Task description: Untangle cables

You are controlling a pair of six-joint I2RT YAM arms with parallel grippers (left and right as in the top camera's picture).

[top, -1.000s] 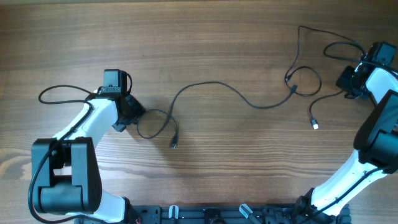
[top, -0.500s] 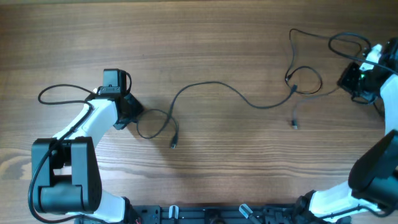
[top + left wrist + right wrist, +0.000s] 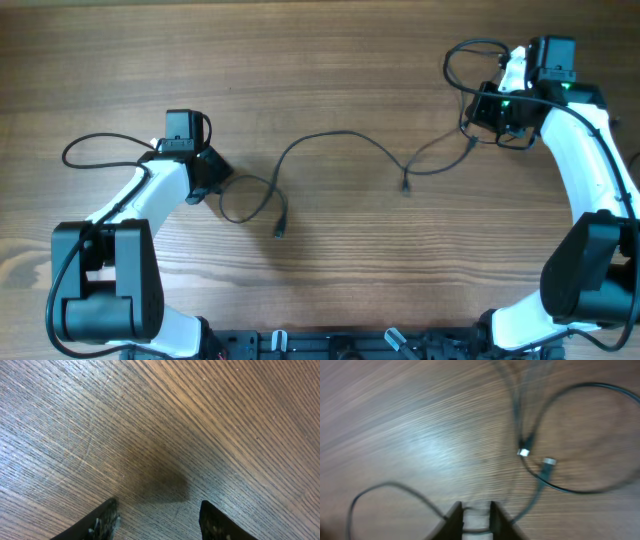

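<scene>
At the table's far right, the right gripper had swung inward over the cables, jaws newly parted; one plug had dragged toward centre. Left gripper stood open, empty. Tangle judged unresolved.
</scene>
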